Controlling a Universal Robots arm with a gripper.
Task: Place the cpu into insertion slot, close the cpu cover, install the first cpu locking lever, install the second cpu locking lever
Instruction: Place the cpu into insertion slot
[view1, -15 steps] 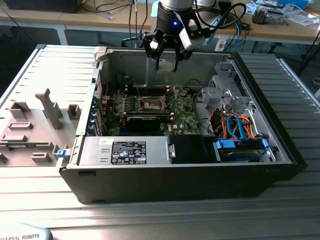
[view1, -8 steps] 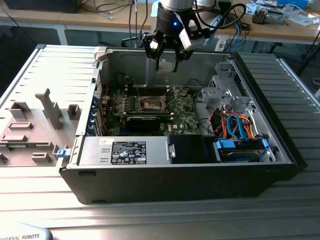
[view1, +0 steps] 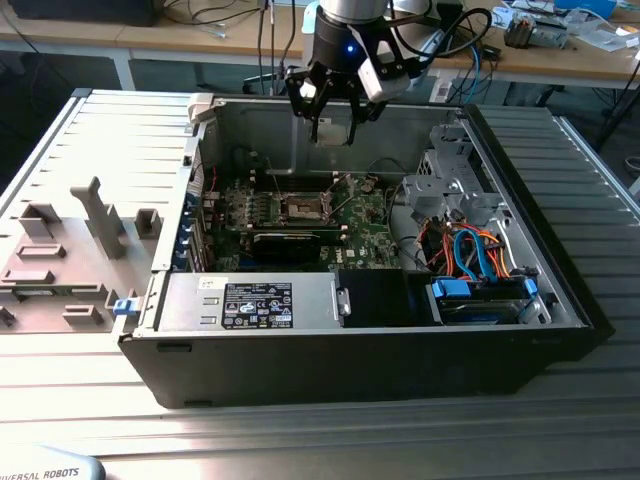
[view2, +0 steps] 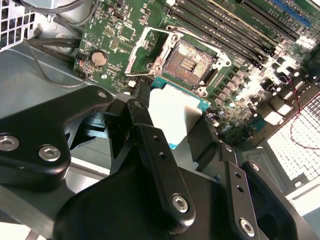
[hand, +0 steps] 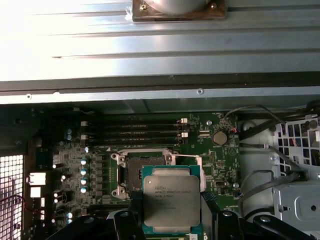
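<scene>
The gripper (view1: 334, 125) is hanging over the open computer case (view1: 350, 372), up near its far wall. Its two black fingers (hand: 129, 224) are closing partway in and pinching the cpu (hand: 171, 202) by two opposite edges. In the first wrist view the chip is showing as a small flat square. It has a dull silvery-grey metal top carrying faint print, and this sits on a slightly larger teal-green board whose rim is peeking out all round. In the second wrist view the top is glaring almost white.

The cpu is riding in the air above the motherboard (view1: 372, 225), well apart from it and not seated. The insertion slot (hand: 131, 172) is lying open beneath, with its dark contact field bare. The cpu cover (view2: 137, 50), a thin silvery frame, seems to be standing swung up along one side of the slot. How the levers are lying cannot be told.

Around the slot, the long memory slots (hand: 132, 131) are running just beside one edge. In the exterior view the black graphics card (view1: 290, 240) is lying close on the near side. The grey power supply (view1: 250, 300) is filling the case's near edge. The drive cage (view1: 450, 170) and a bundle of orange and blue cables (view1: 475, 250) are crowding the exterior view's right. The space straight above the slot is standing open.
</scene>
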